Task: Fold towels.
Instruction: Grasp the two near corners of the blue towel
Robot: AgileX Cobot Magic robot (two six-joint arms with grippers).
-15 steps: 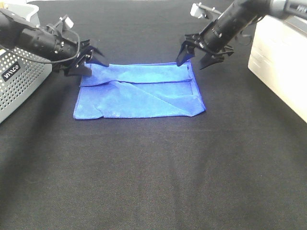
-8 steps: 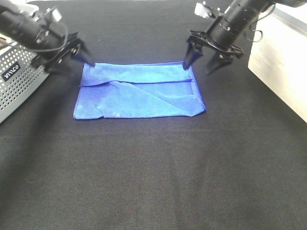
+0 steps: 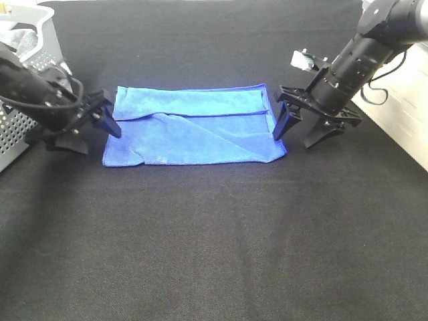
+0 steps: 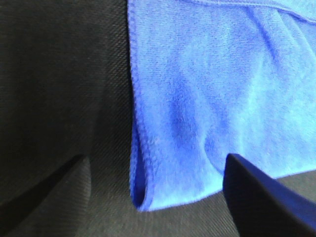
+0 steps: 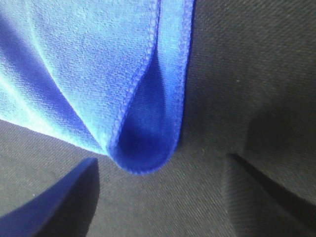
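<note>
The royal-blue towel (image 3: 194, 127) lies folded on the black table, with its folded layers showing as ridges across the top. My left gripper (image 3: 90, 132) is open and empty at the towel's left edge, near the front left corner. In the left wrist view the towel's folded edge (image 4: 197, 98) lies between the open fingers (image 4: 261, 197). My right gripper (image 3: 302, 130) is open and empty at the towel's right edge, one finger (image 3: 282, 124) beside the hem. In the right wrist view the towel's front right corner sits just ahead of the open fingers (image 5: 49, 207).
A grey perforated basket (image 3: 20, 110) with a grey cloth (image 3: 23, 40) inside stands at the left, behind my left arm. A cream box (image 3: 408, 100) stands at the right edge. The black table cloth (image 3: 214, 241) stretches toward the front.
Both grippers have moved from the towel's far corners down along its side edges toward the front. Both stay open. The towel has not moved.
</note>
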